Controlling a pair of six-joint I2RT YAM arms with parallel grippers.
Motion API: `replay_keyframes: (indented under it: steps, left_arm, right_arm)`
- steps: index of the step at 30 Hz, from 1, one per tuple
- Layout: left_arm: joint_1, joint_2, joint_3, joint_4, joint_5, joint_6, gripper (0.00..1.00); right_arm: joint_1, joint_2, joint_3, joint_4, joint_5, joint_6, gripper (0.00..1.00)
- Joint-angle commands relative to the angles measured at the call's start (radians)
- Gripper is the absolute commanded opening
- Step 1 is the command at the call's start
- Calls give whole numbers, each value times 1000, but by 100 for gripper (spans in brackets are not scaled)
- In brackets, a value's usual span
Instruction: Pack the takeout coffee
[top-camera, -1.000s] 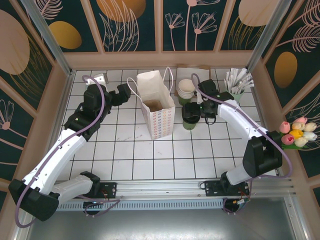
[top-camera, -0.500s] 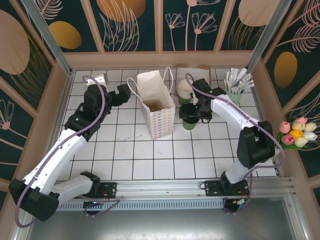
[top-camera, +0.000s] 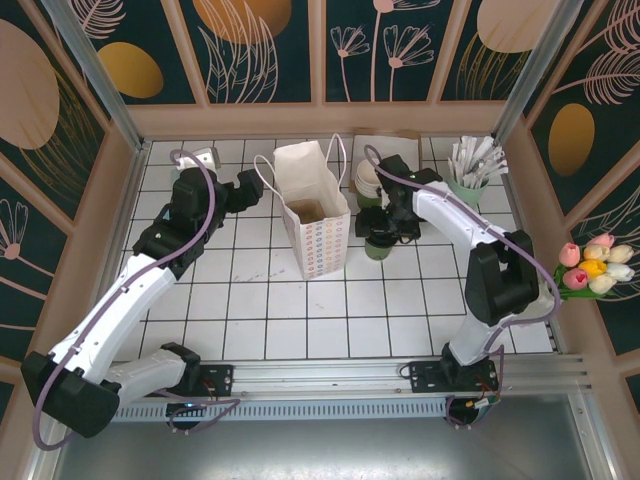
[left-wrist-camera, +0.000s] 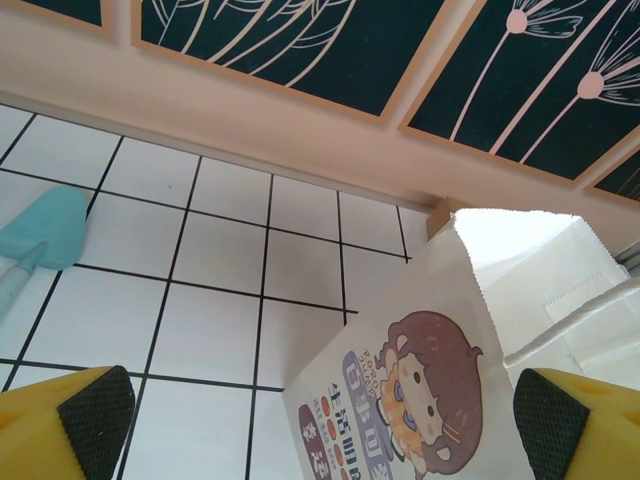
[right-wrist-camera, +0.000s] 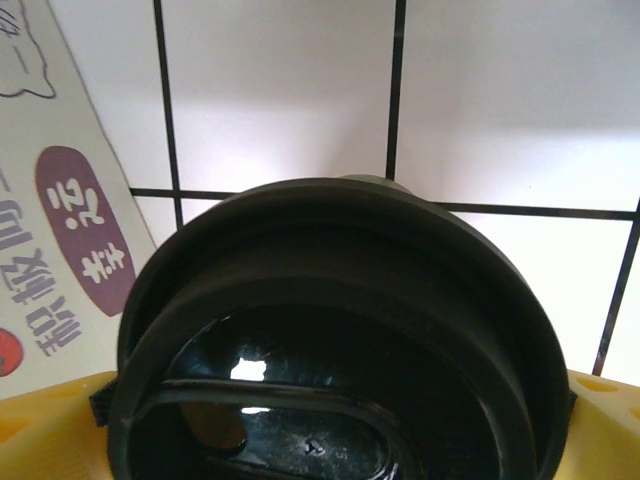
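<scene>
The takeout coffee (top-camera: 378, 248), a small green cup with a black lid (right-wrist-camera: 340, 280), stands upright on the tiles just right of the white paper bag (top-camera: 318, 235). My right gripper (top-camera: 382, 226) hangs over it, open, with a yellow finger (right-wrist-camera: 40, 425) on each side of the lid (right-wrist-camera: 335, 420). I cannot tell whether the fingers touch the lid. My left gripper (top-camera: 248, 188) is open at the bag's left side, near its handle. In the left wrist view the bag's printed wall (left-wrist-camera: 470, 330) rises between the open fingers of my left gripper (left-wrist-camera: 320, 420), ungripped.
A stack of lidless cups (top-camera: 368, 178) stands behind the coffee, close to my right arm. A cup of white sachets (top-camera: 472, 168) is at the back right, tulips (top-camera: 595, 266) at the right wall. A pale blue tool (left-wrist-camera: 45, 235) lies left of the bag.
My right gripper has swung left and settled over the coffee's lid. The cup and bag have stayed put. My left arm has barely shifted.
</scene>
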Motion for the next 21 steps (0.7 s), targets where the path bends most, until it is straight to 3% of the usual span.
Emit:
replay_keyframes:
  steps: [1,21]
  left_arm:
    - [4,3,1,2,5,24,99]
    - [4,-7,-19,-6,-5,24,99]
  right_arm:
    - [7,26,46,-68,33,19,99]
    - [39,109,165,-208,104,-10,99]
